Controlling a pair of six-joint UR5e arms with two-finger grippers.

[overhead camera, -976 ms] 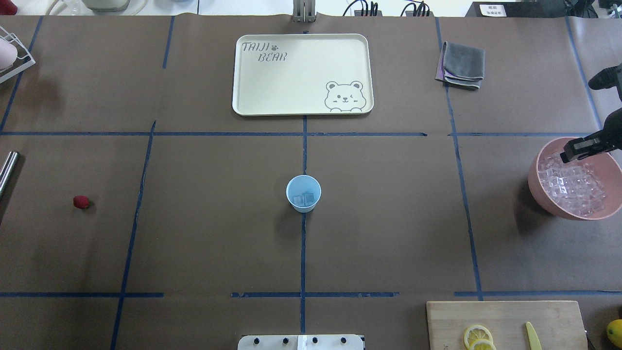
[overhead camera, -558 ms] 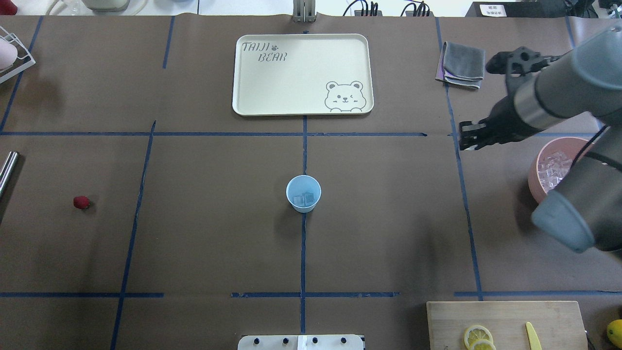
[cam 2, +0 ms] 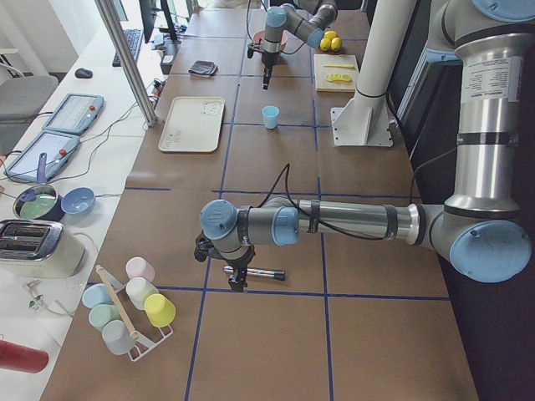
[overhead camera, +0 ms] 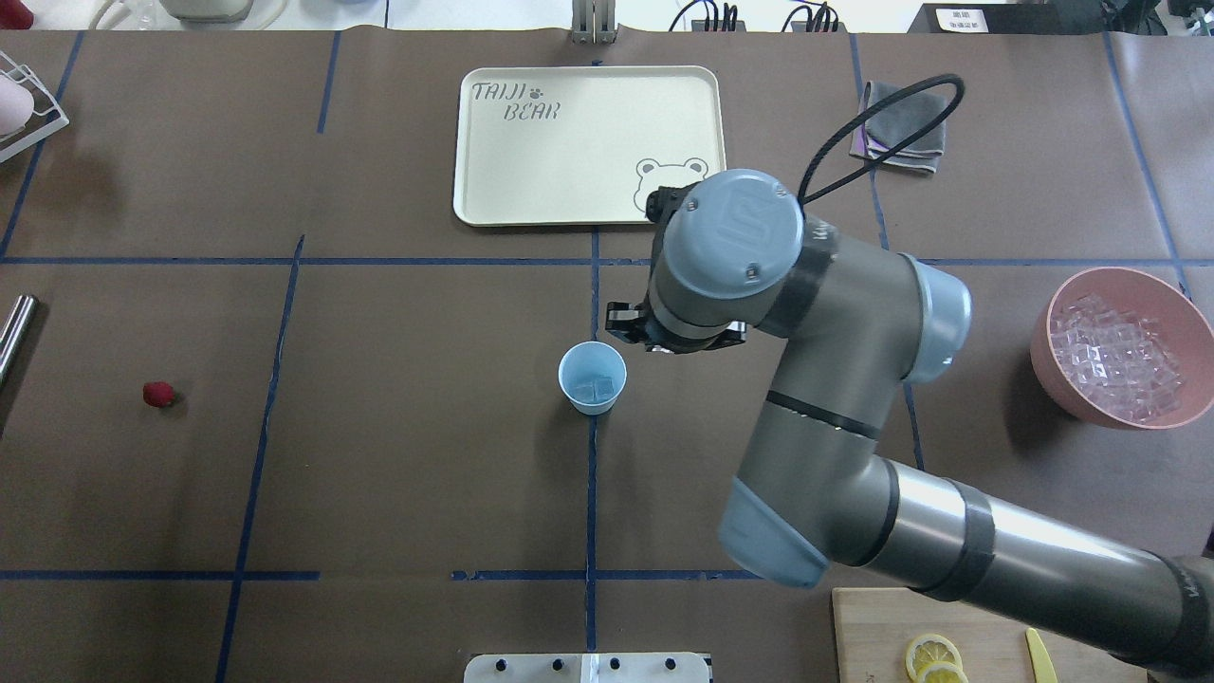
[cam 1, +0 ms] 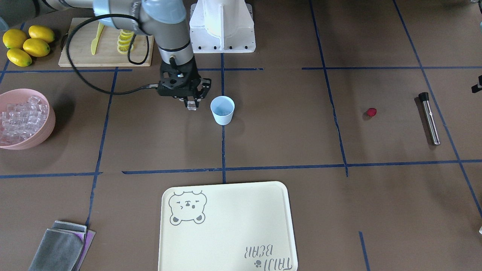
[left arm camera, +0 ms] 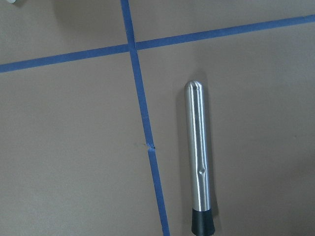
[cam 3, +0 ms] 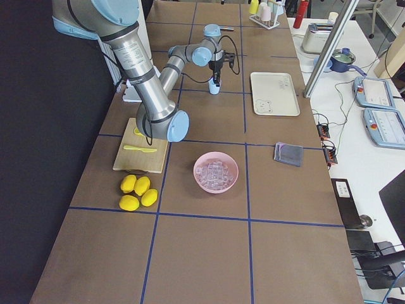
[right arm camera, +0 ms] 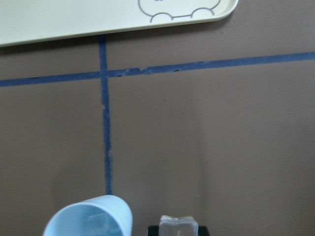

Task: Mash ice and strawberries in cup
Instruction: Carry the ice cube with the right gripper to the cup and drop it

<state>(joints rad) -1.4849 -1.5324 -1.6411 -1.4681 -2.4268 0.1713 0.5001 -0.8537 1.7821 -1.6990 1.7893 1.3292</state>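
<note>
The only words I can read are "TAIJI BEAR", printed beside a paw print on the cream tray (overhead camera: 588,152) on the tabletop

Open table (cam 1: 282,124) surrounds the cup (cam 1: 222,110) (mouth uncovered); the right hand (cam 1: 191,104) hangs just beside it.

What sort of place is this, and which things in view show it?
Most likely a robotics lab staging a kitchen task: a paper-covered table gridded with blue tape, the right gripper holding an ice cube beside a cup, and tablets on a side bench.
</note>
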